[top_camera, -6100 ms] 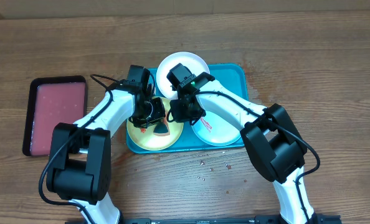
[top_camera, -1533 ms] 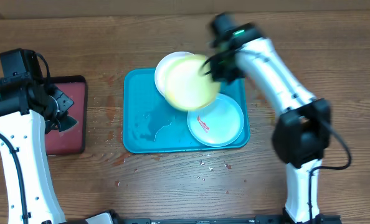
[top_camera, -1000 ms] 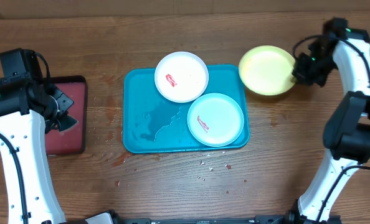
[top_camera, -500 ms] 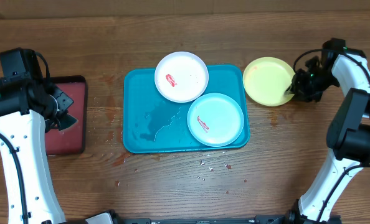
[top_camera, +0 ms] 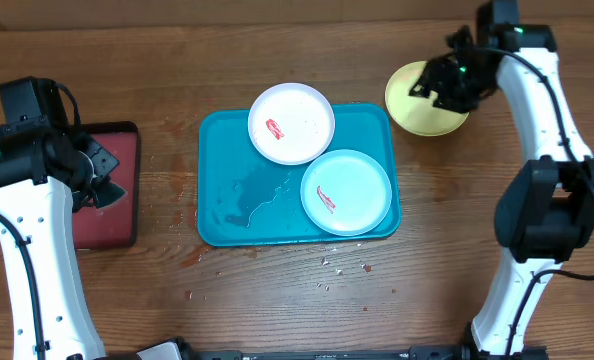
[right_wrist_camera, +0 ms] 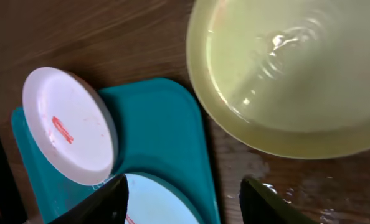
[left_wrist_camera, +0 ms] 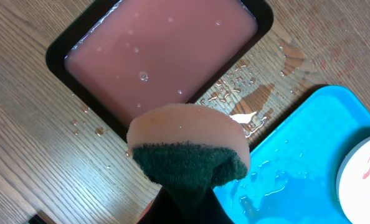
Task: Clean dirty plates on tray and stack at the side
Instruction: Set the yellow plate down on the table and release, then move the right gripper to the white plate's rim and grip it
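Observation:
The turquoise tray [top_camera: 227,160] lies mid-table, wet at its left. On it sit the white plate [top_camera: 292,123], red-smeared, at the back, and the pale mint plate [top_camera: 346,192], red-smeared, at the front right. The yellow-green plate [top_camera: 423,110] lies on the table right of the tray and looks clean in the right wrist view [right_wrist_camera: 284,74]. My right gripper [top_camera: 445,85] is open and empty above it [right_wrist_camera: 185,202]. My left gripper [top_camera: 95,178], far left, is shut on a pink-and-green sponge [left_wrist_camera: 188,146].
A black-rimmed tray of pinkish-red liquid [top_camera: 97,215] stands at the far left under my left gripper; it also shows in the left wrist view [left_wrist_camera: 166,50]. Water spots lie between it and the turquoise tray [left_wrist_camera: 253,99]. Crumbs lie in front of the tray [top_camera: 342,270].
My right gripper carried the yellow-green plate off the tray to the table at the right, let go of it and rose back over it. My left arm rose and moved from over the turquoise tray to over the pinkish-red liquid at the far left.

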{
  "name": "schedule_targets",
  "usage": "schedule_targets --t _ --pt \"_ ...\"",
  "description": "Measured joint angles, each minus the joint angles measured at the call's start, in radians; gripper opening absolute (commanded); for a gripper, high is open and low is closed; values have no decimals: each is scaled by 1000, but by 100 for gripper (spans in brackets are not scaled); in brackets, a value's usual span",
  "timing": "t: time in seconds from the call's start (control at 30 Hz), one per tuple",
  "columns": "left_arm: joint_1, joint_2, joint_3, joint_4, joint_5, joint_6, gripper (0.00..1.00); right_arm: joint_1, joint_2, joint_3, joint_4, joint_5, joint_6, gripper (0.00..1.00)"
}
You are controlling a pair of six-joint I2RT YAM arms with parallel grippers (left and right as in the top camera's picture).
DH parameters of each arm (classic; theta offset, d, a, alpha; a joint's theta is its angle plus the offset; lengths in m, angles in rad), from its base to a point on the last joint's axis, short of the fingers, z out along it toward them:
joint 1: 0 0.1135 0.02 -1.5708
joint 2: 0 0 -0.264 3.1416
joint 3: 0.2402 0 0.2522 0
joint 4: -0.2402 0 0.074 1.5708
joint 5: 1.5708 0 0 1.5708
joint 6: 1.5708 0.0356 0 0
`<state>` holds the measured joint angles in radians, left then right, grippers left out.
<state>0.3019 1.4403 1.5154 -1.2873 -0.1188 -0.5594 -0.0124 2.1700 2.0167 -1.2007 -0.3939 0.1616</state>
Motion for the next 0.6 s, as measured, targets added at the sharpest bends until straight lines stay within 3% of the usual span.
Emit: schedule_targets --t 0.27,0.4,0.6 --pt "0 0 0 2 1 0 4 109 -3 0 137 31 16 62" --pt "0 0 0 5 3 0 4 193 5 0 211 65 7 70" --pt "0 0 0 5 3 0 4 318 89 0 274 158 1 71"
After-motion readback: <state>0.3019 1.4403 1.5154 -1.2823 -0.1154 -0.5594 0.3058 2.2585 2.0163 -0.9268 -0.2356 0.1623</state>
